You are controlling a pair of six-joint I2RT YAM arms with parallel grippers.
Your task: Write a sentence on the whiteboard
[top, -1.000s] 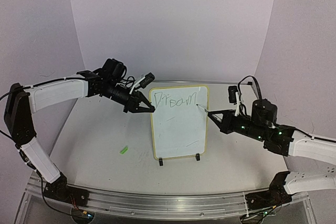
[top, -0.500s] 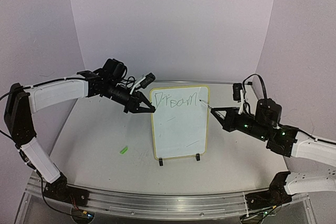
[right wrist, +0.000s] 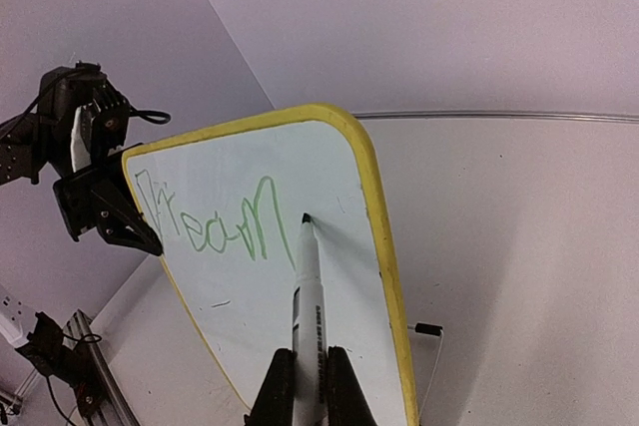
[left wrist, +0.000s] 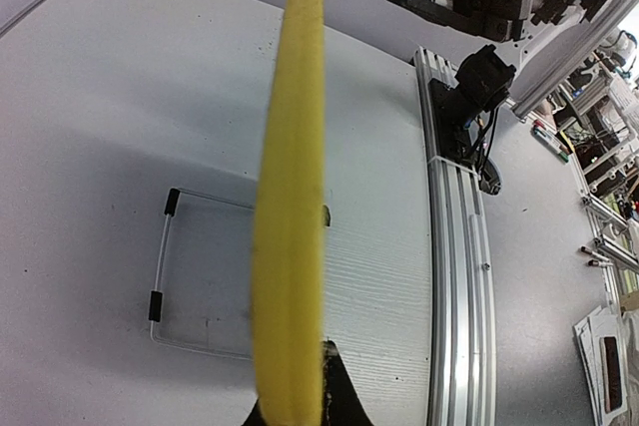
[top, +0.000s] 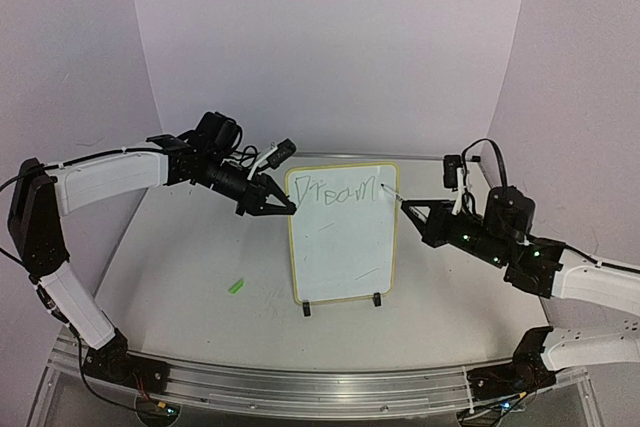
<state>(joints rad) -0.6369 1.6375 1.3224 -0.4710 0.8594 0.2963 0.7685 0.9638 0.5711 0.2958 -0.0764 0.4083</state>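
Green sentence (top: 338, 190), "Dream" so far, tops the upright whiteboard (top: 340, 257). Left gripper (top: 284, 209) stays clamped on its left edge. Right gripper (top: 406, 208), clenching the marker (top: 392, 196), has raised the tip beside the "m".

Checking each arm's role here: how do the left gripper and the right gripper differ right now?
The left gripper is clamped on the whiteboard at its yellow left edge, near the top; the right gripper is clamped on a marker. The left gripper touches the board directly; the right gripper stands off its right side, with only the marker tip at the surface, just past the green writing. Both are shut on something.
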